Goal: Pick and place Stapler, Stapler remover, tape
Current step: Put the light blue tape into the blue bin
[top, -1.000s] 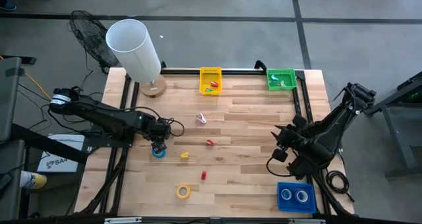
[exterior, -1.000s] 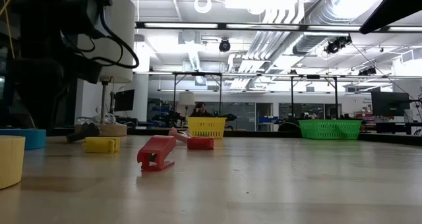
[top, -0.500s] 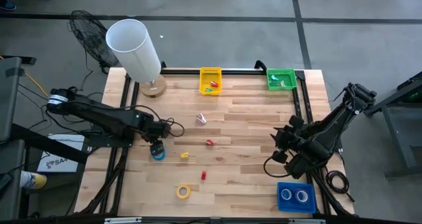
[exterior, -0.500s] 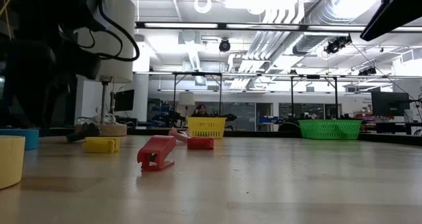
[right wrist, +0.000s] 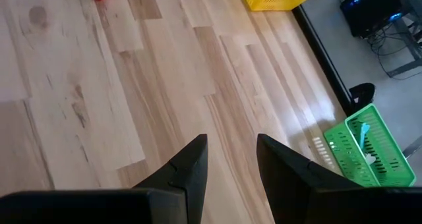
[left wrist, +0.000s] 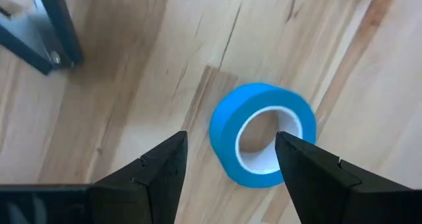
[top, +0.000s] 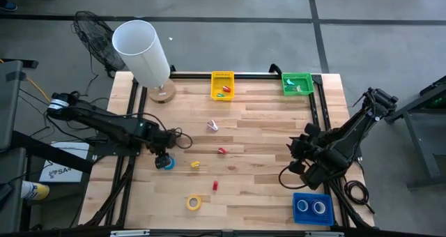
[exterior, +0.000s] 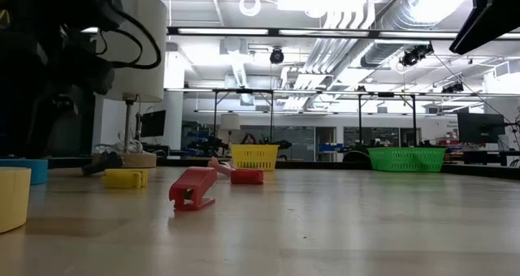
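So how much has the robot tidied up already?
Some is done: two tape rolls sit in the blue bin, and the yellow basket and green basket hold items. Now the left gripper is open above the blue tape. The yellow tape and small pieces remain. The right gripper waits.

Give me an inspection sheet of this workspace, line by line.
Surface: wooden table, pale planks.
Job's things: blue tape flat on the table; yellow tape near the front edge; two rolls in the blue bin.
Clutter: small red piece, small yellow piece, yellow basket, green basket.
Grippers: left end effector open above the blue tape; right end effector open, nothing between its fingers.
Cables: black cable by the left arm.
Surroundings: white lamp, fan.
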Controlling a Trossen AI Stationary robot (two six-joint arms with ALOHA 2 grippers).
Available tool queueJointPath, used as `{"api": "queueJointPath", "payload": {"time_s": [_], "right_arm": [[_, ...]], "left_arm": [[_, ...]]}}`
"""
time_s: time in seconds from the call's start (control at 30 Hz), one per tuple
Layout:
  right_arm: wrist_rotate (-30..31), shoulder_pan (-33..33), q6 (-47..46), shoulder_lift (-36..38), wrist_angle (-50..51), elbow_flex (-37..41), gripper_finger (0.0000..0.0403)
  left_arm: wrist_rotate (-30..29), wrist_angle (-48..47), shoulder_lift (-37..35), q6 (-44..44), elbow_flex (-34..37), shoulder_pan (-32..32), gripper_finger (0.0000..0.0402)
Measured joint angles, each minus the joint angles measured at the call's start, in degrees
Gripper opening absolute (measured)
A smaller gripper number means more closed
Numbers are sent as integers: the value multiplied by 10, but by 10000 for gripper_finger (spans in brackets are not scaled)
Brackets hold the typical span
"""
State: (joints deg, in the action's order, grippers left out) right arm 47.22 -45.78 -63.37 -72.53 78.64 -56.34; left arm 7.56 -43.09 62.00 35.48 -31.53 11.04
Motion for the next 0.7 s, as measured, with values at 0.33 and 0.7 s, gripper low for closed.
{"api": "queueJointPath", "payload": {"time_s": [0.33, 0.7], "right_arm": [[-8, 0, 9, 0, -3, 0, 122], [-8, 0, 9, 0, -22, 0, 122]], "left_arm": [[-56, 2, 0, 72, 13, 41, 221], [-56, 21, 0, 83, 13, 41, 160]]}}
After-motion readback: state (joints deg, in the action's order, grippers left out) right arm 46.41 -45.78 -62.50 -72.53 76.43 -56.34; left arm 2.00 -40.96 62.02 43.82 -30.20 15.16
